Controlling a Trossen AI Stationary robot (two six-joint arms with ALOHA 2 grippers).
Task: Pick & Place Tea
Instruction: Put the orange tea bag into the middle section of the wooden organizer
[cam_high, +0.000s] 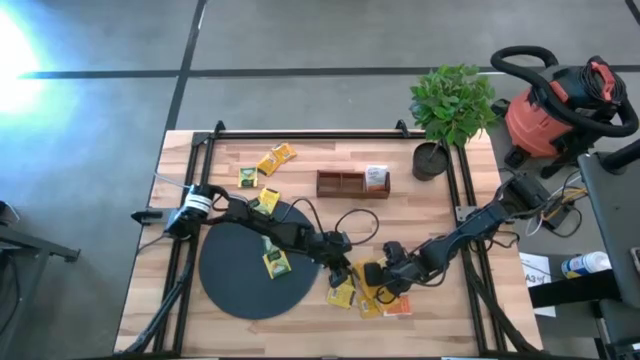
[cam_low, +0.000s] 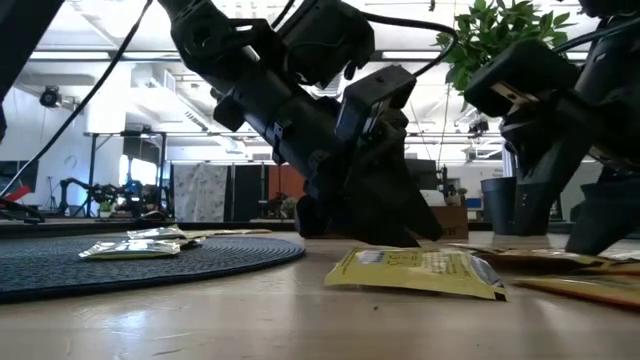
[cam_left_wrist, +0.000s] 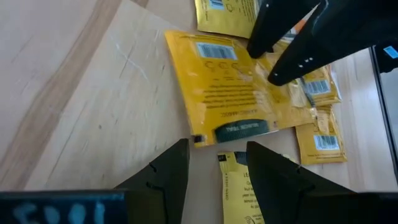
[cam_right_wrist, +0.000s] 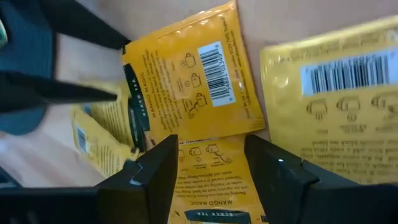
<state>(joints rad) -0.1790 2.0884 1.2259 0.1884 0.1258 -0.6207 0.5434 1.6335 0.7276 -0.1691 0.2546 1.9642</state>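
Several yellow tea sachets (cam_high: 368, 300) lie in a loose pile on the wooden table near its front edge. My left gripper (cam_high: 343, 277) stands open and low over the pile's left side, one sachet's end (cam_left_wrist: 235, 180) between its fingers. My right gripper (cam_high: 378, 290) is open too, slanting down over the pile from the right, with a sachet (cam_right_wrist: 210, 180) lying between its fingers. The two grippers almost meet. Several other sachets rest on the black disc (cam_high: 230, 280). More sachets (cam_high: 275, 158) lie on the far left of the table.
A brown wooden tray (cam_high: 345, 184) with one sachet (cam_high: 376, 176) in it stands at the far middle. A potted plant (cam_high: 450, 110) sits at the far right corner. Black rails (cam_high: 462, 200) run along the table's sides. A black cable (cam_high: 350, 225) loops between the tray and the arms.
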